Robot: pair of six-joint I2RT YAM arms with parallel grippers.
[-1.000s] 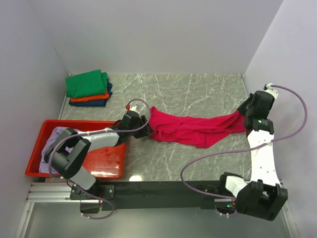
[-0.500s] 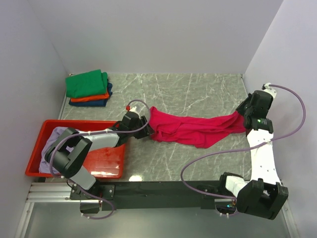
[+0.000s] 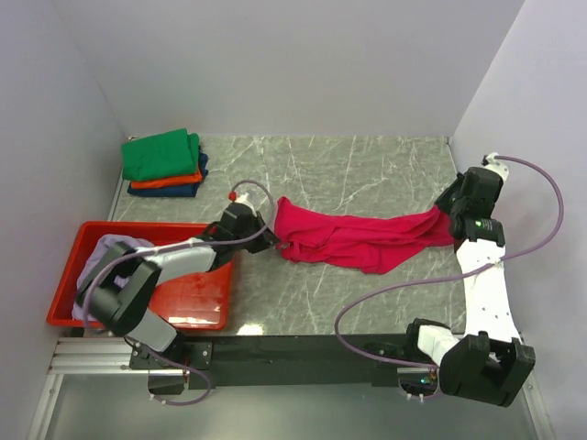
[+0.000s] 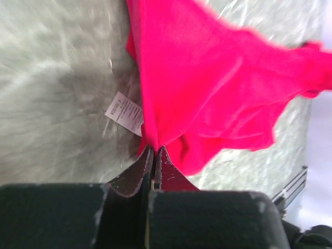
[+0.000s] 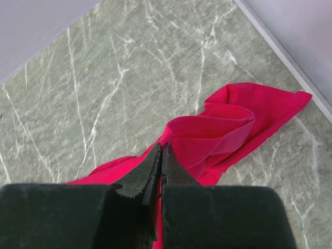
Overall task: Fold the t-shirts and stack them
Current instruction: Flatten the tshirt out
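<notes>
T-shirts, five in all.

- One crimson-pink t-shirt (image 3: 353, 240) is lying stretched across the middle of the bench (image 3: 367, 165), running left to right between the two arms.
- Left end effector (image 4: 154, 151), one: its jaws are pinching shut on the left edge of the crimson-pink t-shirt, just beside one white label (image 4: 124, 113).
- Right end effector (image 5: 161, 151), one: its jaws are clamping closed on a fold at the same shirt's right end.
- Three folded t-shirts are sitting stacked in the far left corner: the green t-shirt (image 3: 160, 154) on top, the orange t-shirt (image 3: 165, 181) under it, and the dark blue t-shirt (image 3: 176, 191) at the bottom.
- One pale lavender t-shirt (image 3: 101, 252) is lying crumpled in the left end of one red tray (image 3: 197, 302), at the near left.
</notes>
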